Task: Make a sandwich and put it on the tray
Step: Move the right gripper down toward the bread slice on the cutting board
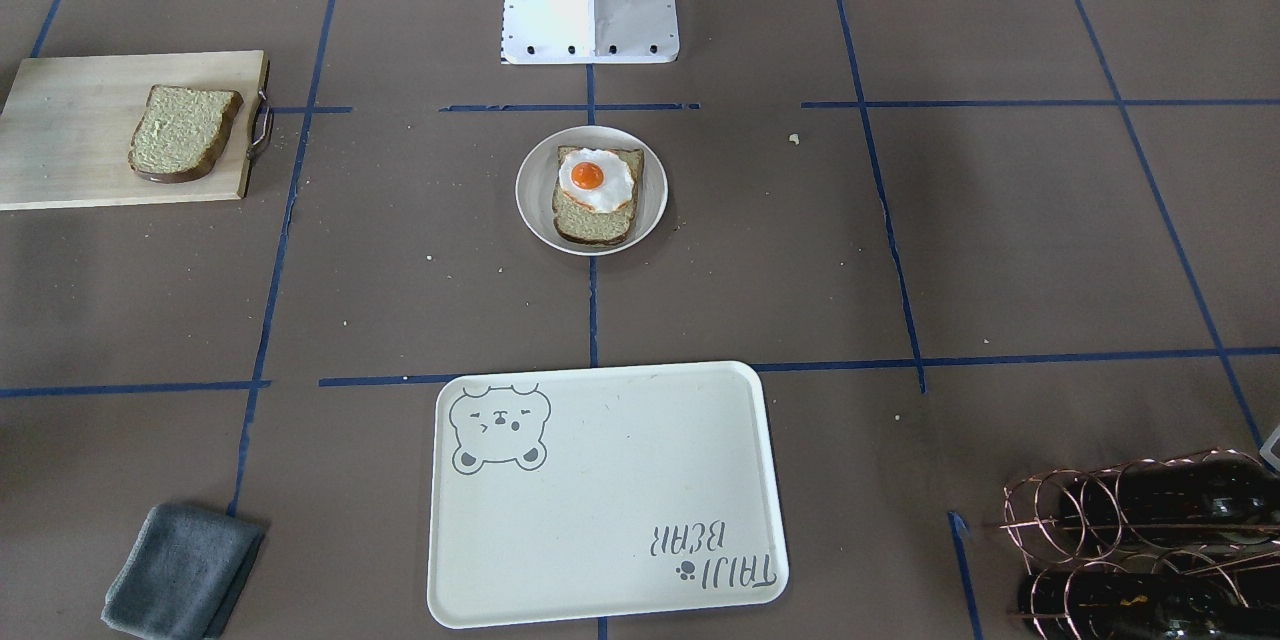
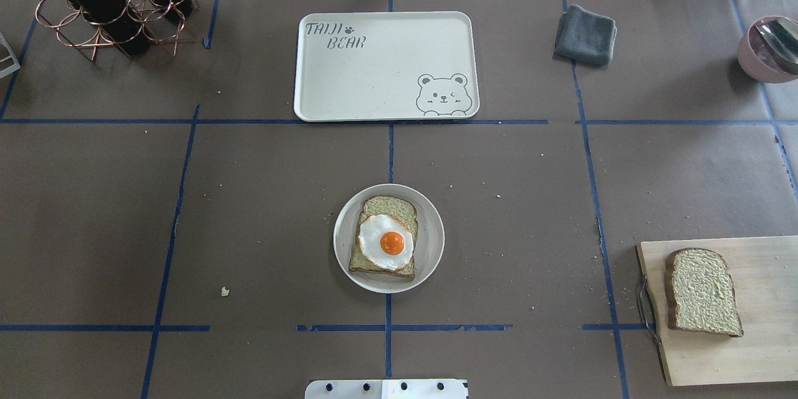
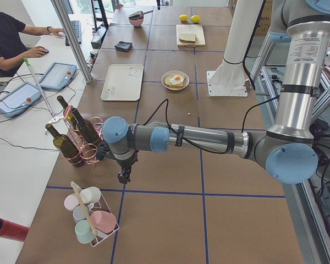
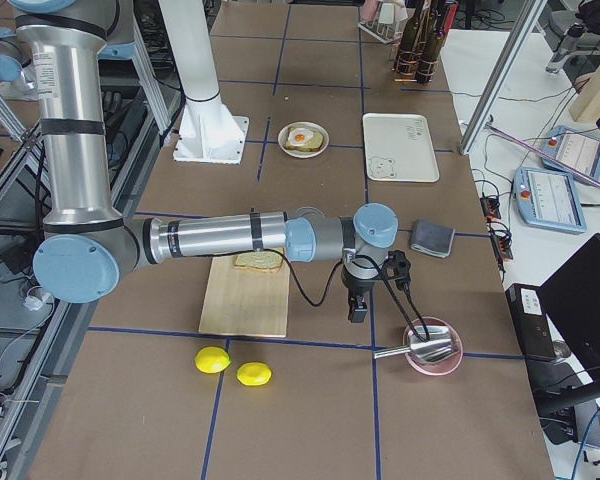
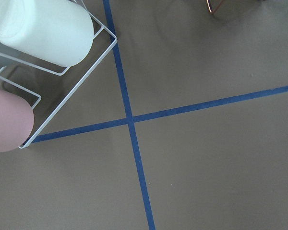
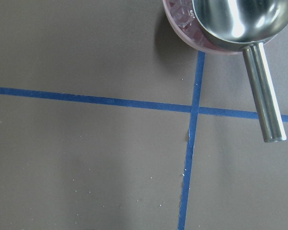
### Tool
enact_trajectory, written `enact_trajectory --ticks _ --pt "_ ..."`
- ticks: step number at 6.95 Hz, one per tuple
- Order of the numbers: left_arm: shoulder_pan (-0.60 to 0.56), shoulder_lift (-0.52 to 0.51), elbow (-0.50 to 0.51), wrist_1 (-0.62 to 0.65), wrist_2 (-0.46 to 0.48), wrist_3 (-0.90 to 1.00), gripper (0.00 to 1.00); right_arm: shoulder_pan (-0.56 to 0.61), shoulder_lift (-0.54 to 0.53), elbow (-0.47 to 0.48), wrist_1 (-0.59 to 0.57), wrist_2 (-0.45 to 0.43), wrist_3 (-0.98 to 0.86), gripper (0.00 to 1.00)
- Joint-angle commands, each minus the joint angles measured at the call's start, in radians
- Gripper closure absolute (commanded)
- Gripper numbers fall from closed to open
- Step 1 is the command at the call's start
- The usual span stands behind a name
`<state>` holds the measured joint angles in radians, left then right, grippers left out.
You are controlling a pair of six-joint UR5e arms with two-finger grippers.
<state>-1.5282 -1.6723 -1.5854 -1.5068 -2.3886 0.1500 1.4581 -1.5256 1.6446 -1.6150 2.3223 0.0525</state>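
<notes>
You see egg (image 2: 388, 242) on bread (image 2: 391, 206), on the plate (image 2: 431, 257); left gripper (image 3: 122, 177) and right gripper (image 4: 356, 311): opening cannot be told.

The egg (image 2: 386, 242) hides the middle of the bread slice (image 2: 389, 206) on the plate (image 2: 430, 262), and far from the plate the left claw (image 3: 122, 176) and right claw (image 4: 357, 313) look too small to tell if they are spread or pinched.

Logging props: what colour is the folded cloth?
Dark grey cloth, clearest in the overhead exterior view.
</notes>
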Motion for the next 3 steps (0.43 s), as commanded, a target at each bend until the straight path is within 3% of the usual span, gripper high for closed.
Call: enact_trajectory --ticks 1,3 --pt "0.0 -0.019 -0.005 0.0 0.0 -0.001 0.0 0.005 0.004 0.003 0.009 0.021 0.001 0.0" --pt "0.0 -0.018 -0.008 0.001 0.009 -0.007 0.0 0.004 -0.007 0.004 0.012 0.046 0.012 0.0"
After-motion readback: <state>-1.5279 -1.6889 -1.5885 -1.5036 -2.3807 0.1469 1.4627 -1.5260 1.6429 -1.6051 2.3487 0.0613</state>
